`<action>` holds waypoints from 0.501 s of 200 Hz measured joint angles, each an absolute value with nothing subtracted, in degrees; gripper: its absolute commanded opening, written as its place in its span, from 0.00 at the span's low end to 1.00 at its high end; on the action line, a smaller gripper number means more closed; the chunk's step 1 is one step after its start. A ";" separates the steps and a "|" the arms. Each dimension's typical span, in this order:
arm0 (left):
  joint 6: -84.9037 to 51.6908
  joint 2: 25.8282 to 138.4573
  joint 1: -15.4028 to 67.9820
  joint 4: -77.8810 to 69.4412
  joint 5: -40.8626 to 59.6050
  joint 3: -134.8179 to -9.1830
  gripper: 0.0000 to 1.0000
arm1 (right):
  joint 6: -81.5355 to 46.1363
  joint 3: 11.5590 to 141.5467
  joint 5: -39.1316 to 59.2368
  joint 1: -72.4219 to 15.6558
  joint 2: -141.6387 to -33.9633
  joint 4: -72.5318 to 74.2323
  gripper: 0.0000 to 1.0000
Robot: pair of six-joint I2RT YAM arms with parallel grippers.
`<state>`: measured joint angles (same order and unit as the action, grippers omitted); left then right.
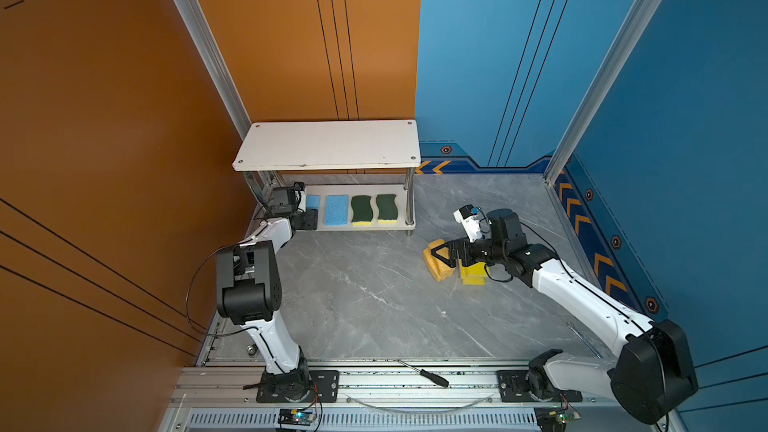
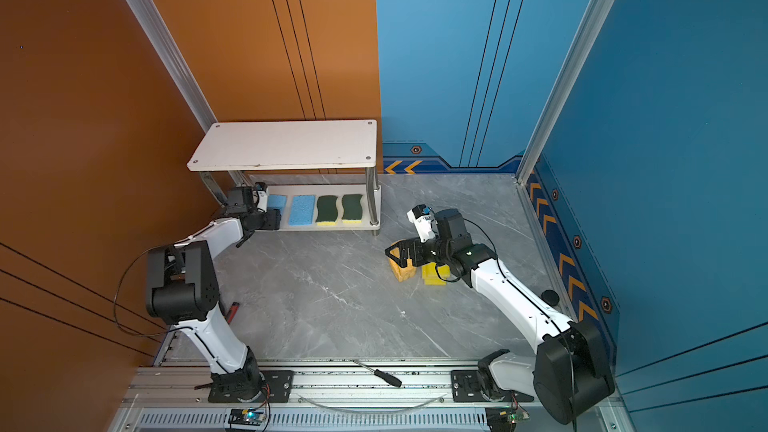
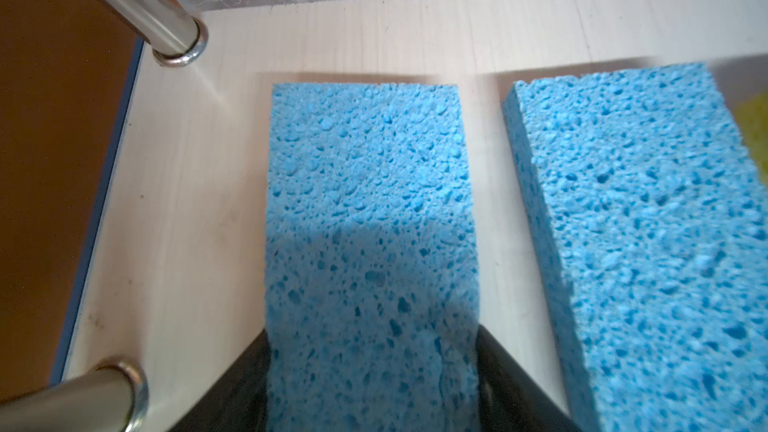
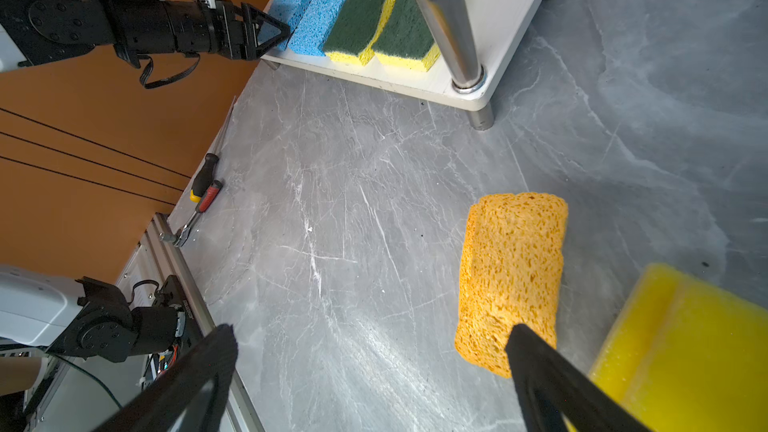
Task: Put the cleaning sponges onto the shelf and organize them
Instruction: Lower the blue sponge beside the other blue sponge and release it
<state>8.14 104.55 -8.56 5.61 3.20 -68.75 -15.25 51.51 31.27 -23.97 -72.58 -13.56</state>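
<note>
A thin light blue rectangular sponge (image 3: 370,209) lies flat on the shelf's lower white board (image 3: 187,201), laid parallel to its twin (image 3: 640,222) so kinds are grouped. It is flanked by the left gripper (image 3: 372,332); clenched or released cannot be told. The right gripper (image 4: 370,330) is spread empty above a porous orange sponge (image 4: 513,268).
</note>
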 measured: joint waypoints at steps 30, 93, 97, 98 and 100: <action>8.14 104.71 -8.56 5.98 2.96 -68.97 0.79 | -15.25 51.53 31.27 -23.97 -72.58 -13.54 1.00; 8.14 104.71 -8.56 6.50 1.98 -68.99 0.85 | -15.25 51.53 31.29 -23.81 -72.58 -13.56 1.00; 8.14 104.71 -8.56 6.48 1.93 -68.99 0.85 | -15.22 51.53 31.29 -23.81 -72.58 -13.58 1.00; 8.14 104.71 -8.56 6.50 1.93 -68.99 0.85 | -15.25 51.53 31.29 -23.81 -72.58 -13.58 1.00; 8.14 104.71 -8.56 6.50 1.91 -68.97 0.88 | -15.25 51.53 31.29 -23.81 -72.58 -13.58 1.00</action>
<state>8.14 104.71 -8.56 6.50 1.91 -68.97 -15.25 51.53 31.29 -23.81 -72.58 -13.58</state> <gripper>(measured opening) 0.853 0.999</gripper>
